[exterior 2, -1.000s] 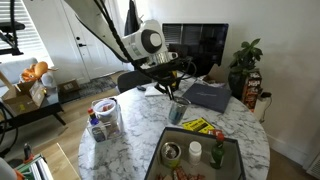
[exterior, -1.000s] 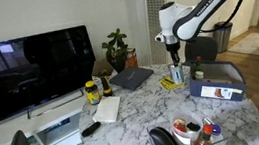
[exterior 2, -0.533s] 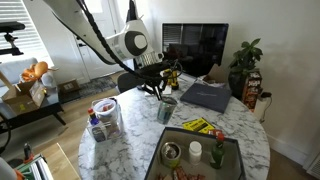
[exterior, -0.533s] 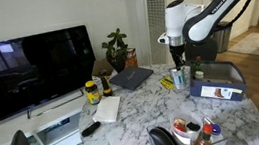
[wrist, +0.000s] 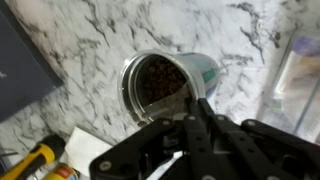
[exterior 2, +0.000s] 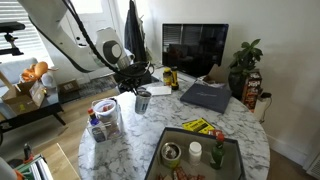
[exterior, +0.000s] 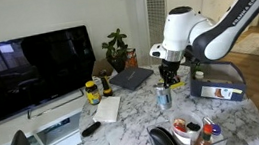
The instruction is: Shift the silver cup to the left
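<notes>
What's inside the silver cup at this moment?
In the wrist view the silver cup holds dark brown granular stuff; what it is, I cannot tell. The gripper covers the near rim and part of the contents.

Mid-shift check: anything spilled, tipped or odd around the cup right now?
Nothing stands out. The silver cup looks upright in the gripper, its dark grainy contents inside, none on the marble table around it.
</notes>
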`<action>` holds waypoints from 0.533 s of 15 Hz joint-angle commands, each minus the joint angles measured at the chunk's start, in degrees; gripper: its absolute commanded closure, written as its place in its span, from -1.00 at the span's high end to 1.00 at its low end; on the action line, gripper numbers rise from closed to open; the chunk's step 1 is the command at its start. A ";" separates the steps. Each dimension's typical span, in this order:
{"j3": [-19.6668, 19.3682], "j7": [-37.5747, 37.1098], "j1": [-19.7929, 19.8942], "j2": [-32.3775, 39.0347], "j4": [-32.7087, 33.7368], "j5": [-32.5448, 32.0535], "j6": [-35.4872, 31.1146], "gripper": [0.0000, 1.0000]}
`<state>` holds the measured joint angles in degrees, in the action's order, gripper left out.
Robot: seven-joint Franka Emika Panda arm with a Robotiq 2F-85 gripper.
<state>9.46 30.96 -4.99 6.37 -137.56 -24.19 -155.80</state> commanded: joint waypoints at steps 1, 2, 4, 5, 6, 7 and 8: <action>0.89 -9.73 -4.80 -4.48 -5.59 -11.95 -8.33 -0.96; 0.21 -13.47 -6.42 -4.39 -4.49 -16.88 -9.35 -0.96; -1.04 -20.09 -8.75 -3.78 -0.55 -26.30 -9.55 -0.96; -1.66 -23.02 -9.53 -2.70 2.26 -30.88 -9.03 -0.96; -1.81 -26.29 -10.15 -2.07 4.81 -35.49 -8.27 -0.96; -2.45 -28.77 -11.00 -0.52 8.06 -40.03 -7.39 -0.96; -3.10 -31.54 -11.92 0.76 11.07 -44.59 -6.64 -0.96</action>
<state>8.78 6.54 -13.94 3.84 -134.29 -57.49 -164.63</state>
